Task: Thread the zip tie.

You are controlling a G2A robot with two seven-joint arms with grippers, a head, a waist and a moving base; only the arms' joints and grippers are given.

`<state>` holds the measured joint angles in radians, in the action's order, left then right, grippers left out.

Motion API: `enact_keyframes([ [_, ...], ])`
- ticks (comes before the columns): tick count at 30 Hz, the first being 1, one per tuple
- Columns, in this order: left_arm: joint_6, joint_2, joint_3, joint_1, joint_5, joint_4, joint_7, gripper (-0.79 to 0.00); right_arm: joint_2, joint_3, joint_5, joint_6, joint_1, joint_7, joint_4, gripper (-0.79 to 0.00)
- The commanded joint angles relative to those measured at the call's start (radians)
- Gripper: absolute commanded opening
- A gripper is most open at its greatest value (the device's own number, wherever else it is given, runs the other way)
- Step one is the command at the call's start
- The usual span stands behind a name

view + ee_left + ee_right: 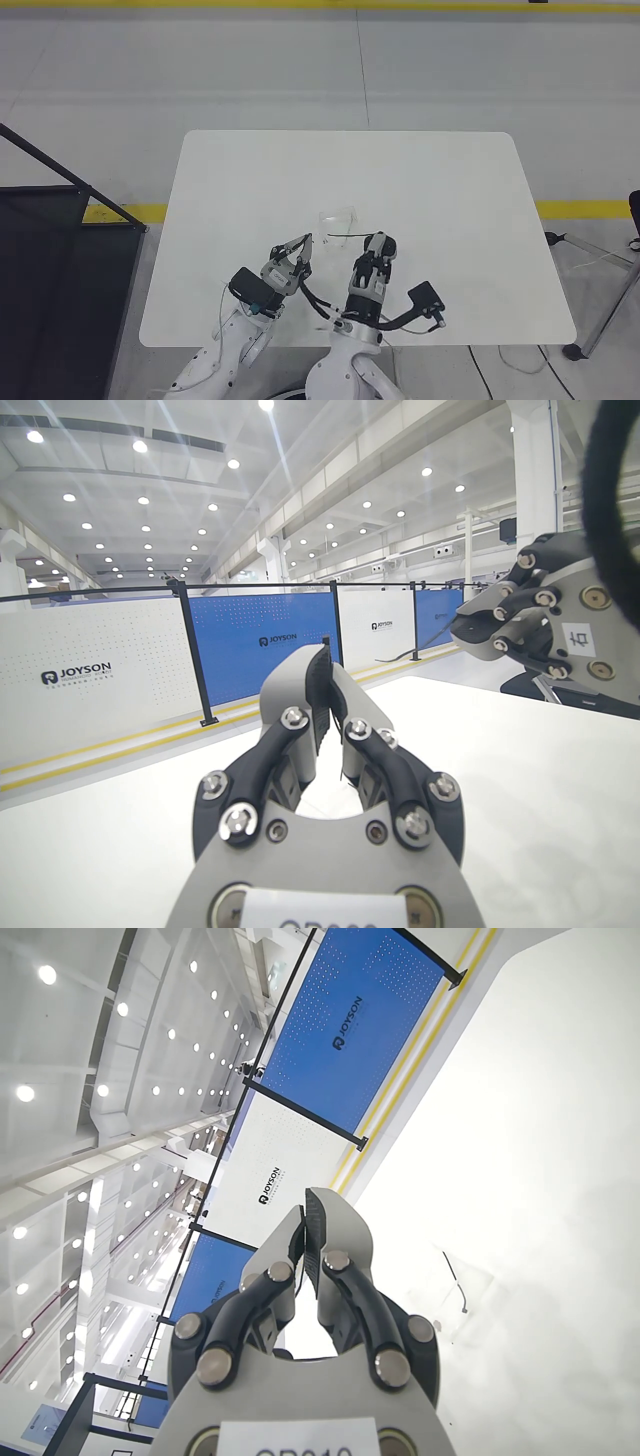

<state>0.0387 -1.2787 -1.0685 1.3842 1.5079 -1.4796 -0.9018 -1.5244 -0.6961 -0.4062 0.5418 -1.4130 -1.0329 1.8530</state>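
1. Black tie (400,655) juts from the right gripper (456,622), clamped tight on it above the table (450,200).
2. Left gripper (327,657) is shut on nothing; the tie's middle is in plain view.
3. Clear bag (337,220) lies just beyond, contents hard to make out.

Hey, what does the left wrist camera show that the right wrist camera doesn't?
Left wrist: the left gripper, shut, and a thin black strip running from the tip of the right gripper. Right wrist: a clear bag with a black zip tie, lying on the table. Both: the right gripper, shut, the white table and the blue and white fence beyond it.
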Motion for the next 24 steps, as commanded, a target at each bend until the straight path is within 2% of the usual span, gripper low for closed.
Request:
enact_keyframes([
  [1, 0.0, 0.0, 0.0, 0.0, 0.0, 0.0, 0.0, -0.785, -0.001, 0.013, 0.027, 0.025, 0.017, -0.007, 0.001, -0.785],
  [7, -0.005, 0.0, -0.002, 0.001, 0.001, -0.003, 0.01, -0.785, 0.006, 0.044, 0.093, 0.032, 0.046, -0.029, -0.001, -0.785],
  [19, -0.024, 0.003, -0.036, 0.026, 0.029, -0.028, 0.031, -0.785, 0.061, 0.082, 0.175, 0.01, 0.072, -0.051, 0.059, -0.785],
  [24, -0.007, 0.008, -0.059, 0.037, 0.04, -0.026, 0.029, -0.785, 0.08, 0.123, 0.185, 0.054, 0.1, -0.062, 0.055, -0.785],
])
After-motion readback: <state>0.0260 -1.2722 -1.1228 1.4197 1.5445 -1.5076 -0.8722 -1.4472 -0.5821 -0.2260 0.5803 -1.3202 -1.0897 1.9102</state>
